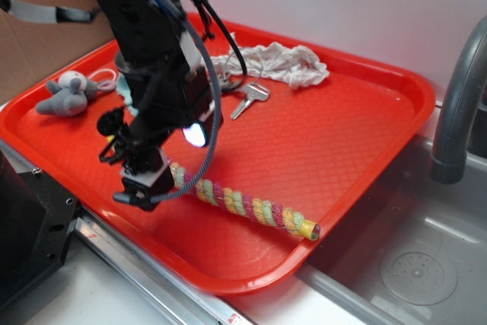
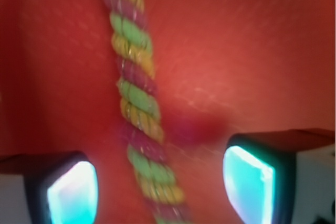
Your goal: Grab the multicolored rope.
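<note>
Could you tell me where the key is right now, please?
In the exterior view, the key lies on the red tray toward its far side, just in front of the white rag.

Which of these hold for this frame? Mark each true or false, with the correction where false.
1. The rope lies in the red tray. True.
2. The gripper is shut on the rope. False: its fingers stand apart, one each side of the rope.
3. A key lies in the tray. True.
4. The white rag covers the rope. False: it lies apart, at the far side.
</note>
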Controlling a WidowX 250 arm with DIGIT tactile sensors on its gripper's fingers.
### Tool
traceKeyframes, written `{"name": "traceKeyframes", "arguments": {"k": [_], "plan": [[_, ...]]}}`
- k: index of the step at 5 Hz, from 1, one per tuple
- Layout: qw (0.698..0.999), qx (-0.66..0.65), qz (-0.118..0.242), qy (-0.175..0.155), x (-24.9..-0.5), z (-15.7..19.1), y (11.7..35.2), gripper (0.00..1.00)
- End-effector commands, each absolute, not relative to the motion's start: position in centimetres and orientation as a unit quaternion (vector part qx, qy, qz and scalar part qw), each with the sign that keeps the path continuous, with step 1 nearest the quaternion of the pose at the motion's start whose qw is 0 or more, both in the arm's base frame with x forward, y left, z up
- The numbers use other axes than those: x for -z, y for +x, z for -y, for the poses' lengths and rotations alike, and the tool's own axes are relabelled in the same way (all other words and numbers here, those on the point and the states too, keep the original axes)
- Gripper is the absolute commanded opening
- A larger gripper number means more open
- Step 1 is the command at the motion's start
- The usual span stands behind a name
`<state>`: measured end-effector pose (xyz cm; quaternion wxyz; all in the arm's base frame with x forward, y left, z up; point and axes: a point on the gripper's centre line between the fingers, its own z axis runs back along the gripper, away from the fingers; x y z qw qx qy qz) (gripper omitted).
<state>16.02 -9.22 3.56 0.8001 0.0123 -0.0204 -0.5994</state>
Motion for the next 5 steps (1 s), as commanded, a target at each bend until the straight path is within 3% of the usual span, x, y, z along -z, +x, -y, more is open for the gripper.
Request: {"name": "traceKeyframes", "arguments": {"k": [1, 2, 5], "plan": [[0.788, 0.614, 0.016, 0.038, -2.0, 10.1, 15.3, 1.00], [0.787, 0.615, 0.029, 0.042, -1.7, 9.9, 15.3, 0.00], [0.811, 0.583, 0.016, 0.051, -1.5, 9.5, 16.4, 0.00]]}}
